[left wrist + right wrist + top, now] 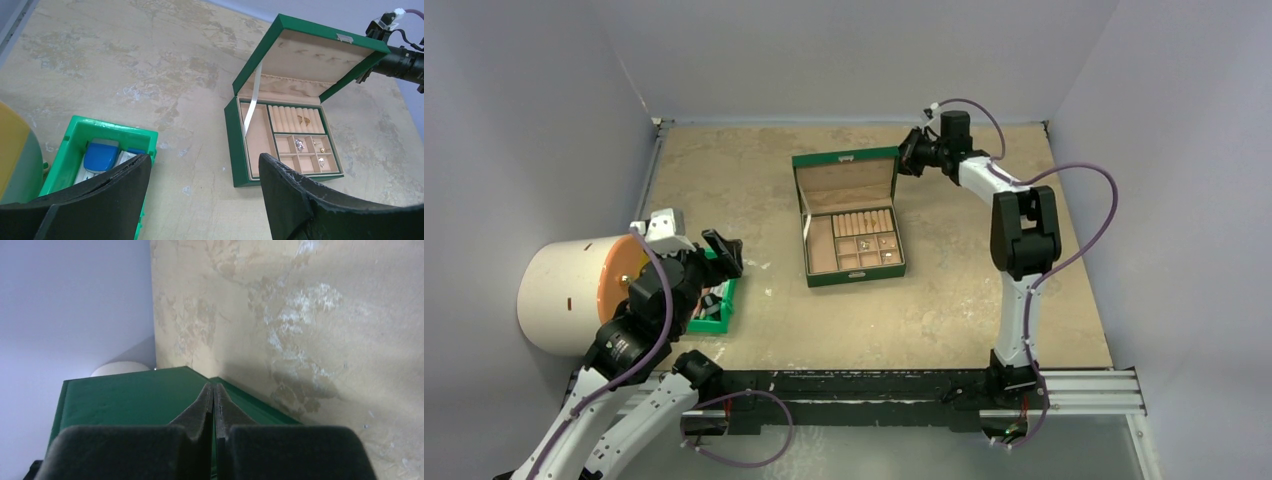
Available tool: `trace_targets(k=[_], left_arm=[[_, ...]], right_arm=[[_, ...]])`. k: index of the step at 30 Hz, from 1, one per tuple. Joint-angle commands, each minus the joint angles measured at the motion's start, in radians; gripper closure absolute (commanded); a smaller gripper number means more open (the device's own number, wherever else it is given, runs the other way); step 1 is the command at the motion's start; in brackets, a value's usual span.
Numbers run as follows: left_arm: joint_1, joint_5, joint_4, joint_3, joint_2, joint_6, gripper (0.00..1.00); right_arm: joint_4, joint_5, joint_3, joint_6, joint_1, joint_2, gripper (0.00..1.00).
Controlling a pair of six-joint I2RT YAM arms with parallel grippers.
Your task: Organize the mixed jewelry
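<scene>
Since the mixed jewelry [299, 145] lies inside the green box [231, 142], with a gold ring on the tan cushion rolls [287, 117] and three small pieces each in its own square compartment at the box's four o'clock corner, the sorting looks well advanced, perhaps nearly done. No loose piece can be made out on the table [724, 180] (a few pale specks near the small green bin are too small to name). Whether that small green bin [115, 131], at about eight o'clock from the box, holds anything more for sorting cannot be told; only a blue item and pale shapes show in it. The left gripper [204, 167] hovers above the bin with its fingers wide apart and nothing between them. The right gripper [214, 390] has its fingers pressed together on nothing, their tips against the back of the raised lid [310, 55] at the box's one o'clock corner, seemingly propping it. Taking more from the bin is probably what remains. The table is a mottled tan board, scuffed pale in patches, enclosed by plain grey walls [544, 100], with a white drum [564, 295] at its nine o'clock edge.
</scene>
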Motion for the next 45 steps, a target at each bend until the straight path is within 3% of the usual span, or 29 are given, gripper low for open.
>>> trace_targets(k=[1,19,29,38,45], left_arm=[[0.005,0.004,0.029,0.009,0.016,-0.018,0.21],[0.005,0.023,0.027,0.016,0.043,-0.019,0.22],[0.005,0.058,0.033,0.060,0.110,-0.008,0.23],[0.005,0.179,0.091,0.126,0.220,-0.001,0.24],[0.005,0.278,0.128,0.164,0.368,-0.031,0.31]], right_arm=[[0.079,-0.073,-0.048,0.000,0.008,-0.112,1.00],[0.090,-0.061,-0.241,-0.053,0.013,-0.299,1.00],[-0.026,0.012,-0.331,-0.153,0.025,-0.464,1.00],[-0.208,0.153,-0.362,-0.270,0.062,-0.605,1.00],[-0.386,0.372,-0.328,-0.371,0.195,-0.667,1.00]])
